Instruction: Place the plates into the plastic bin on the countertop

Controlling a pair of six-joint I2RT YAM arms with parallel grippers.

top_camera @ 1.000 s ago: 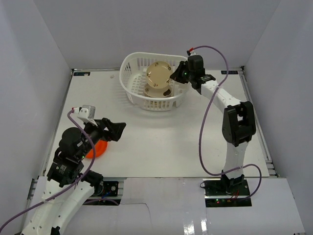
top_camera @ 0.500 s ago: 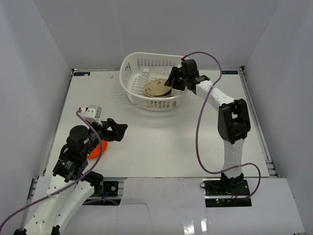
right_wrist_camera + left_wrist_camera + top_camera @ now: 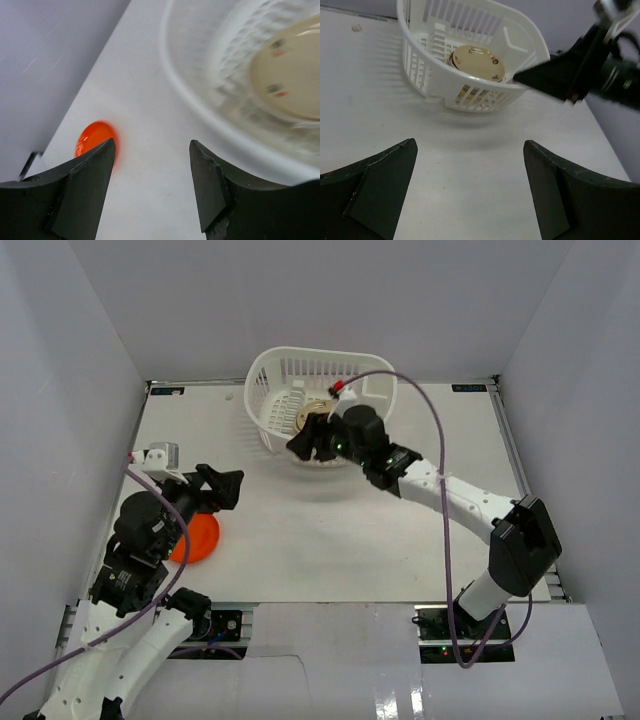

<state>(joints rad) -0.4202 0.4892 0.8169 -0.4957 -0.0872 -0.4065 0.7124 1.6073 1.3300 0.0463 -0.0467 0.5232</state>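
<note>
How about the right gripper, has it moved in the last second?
Yes. The right gripper has swung from the plastic bin's right rim across to its near-left edge.

One bin [image 3: 305, 368], one orange plate [image 3: 200, 538], a stack of cream plates [image 3: 476, 61] showing

Left fingers [image 3: 375, 190] and right fingers [image 3: 85, 185] spread wide apart, both empty.

**No legible markings found**

No text, number or brand can be read anywhere. The top cream plate [image 3: 476, 61] lying in the white basket [image 3: 485, 95] carries small dark and red marks near its rim, too small and blurred to make out. Two short dark strips [image 3: 166, 391] at the far corners of the table [image 3: 330, 530] look like labels, but nothing on them is readable.
</note>
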